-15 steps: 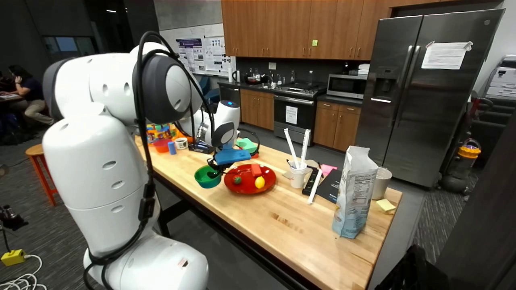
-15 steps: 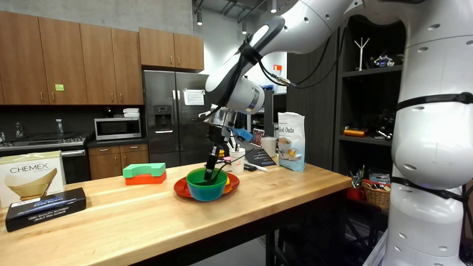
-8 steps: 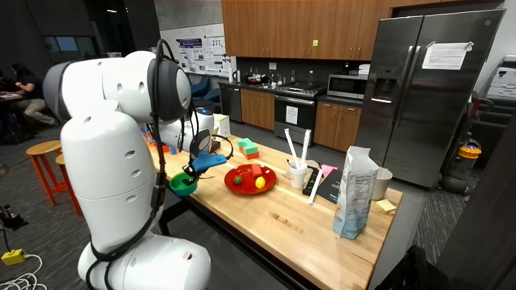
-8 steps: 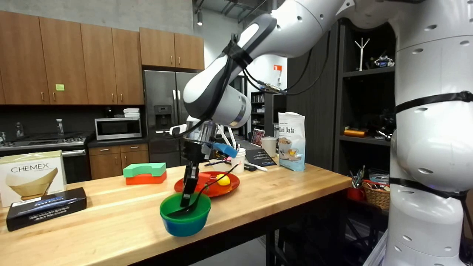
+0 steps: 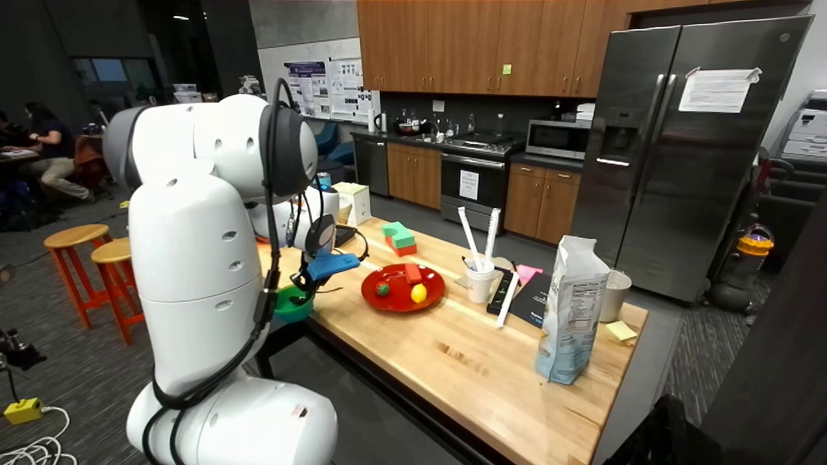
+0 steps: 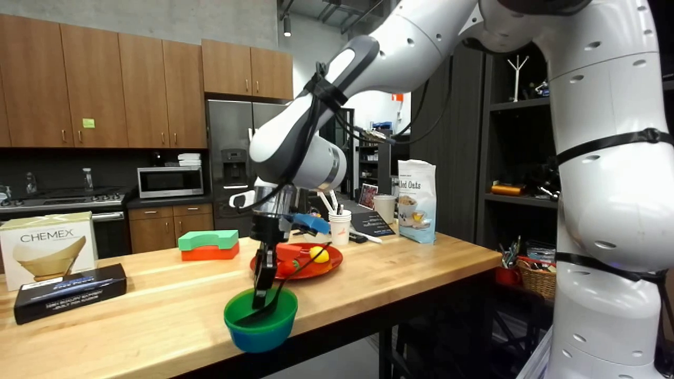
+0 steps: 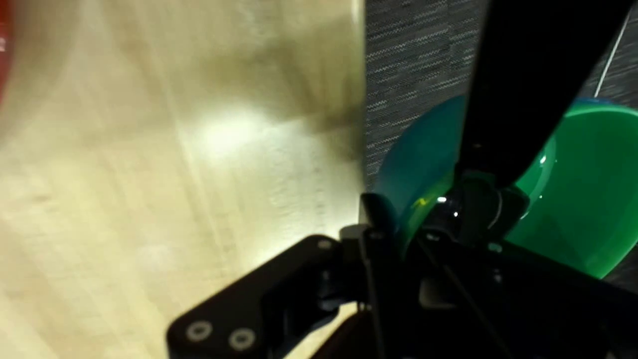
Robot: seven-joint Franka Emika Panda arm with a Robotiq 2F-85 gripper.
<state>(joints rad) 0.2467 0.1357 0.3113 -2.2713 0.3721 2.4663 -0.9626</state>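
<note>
Green bowl: clamped by its wall in the gripper at the surface's long edge, apparently for carrying; likely needed level handling, black utensil inside.

The arm is glossy white and rounded, with oval dimples, dark grey joint rings and a small label low down. Black cables run along it; black straps wrap it. Below a silver collar, the black gripper has pale-ringed screws and a blue block.
</note>
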